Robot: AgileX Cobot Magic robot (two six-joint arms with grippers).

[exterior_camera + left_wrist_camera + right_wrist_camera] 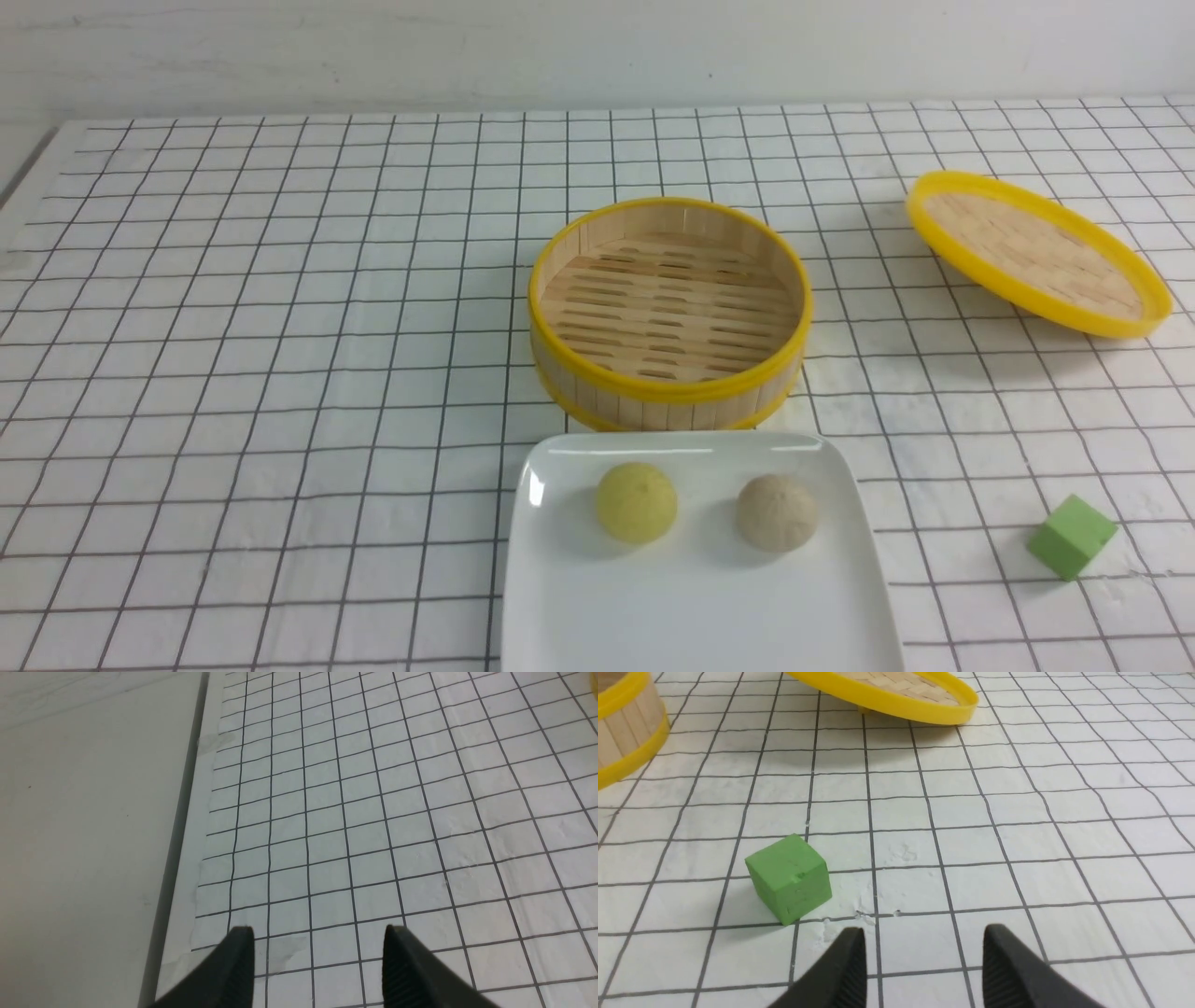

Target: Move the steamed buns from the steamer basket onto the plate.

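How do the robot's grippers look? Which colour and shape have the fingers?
Only the finger ends show, in the wrist views. The left gripper and the right gripper each have two matte black fingers, tapering to tips, with fine ribs on the inner faces. No cables, markings or arm links are visible.

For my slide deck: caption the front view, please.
Yellow bun and beige bun rest on the plate; steamer basket behind stands empty.

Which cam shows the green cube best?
Right wrist view: the green cube sits close and large, with three faces clear. The front view shows it small near the right edge. The left wrist view misses it entirely.
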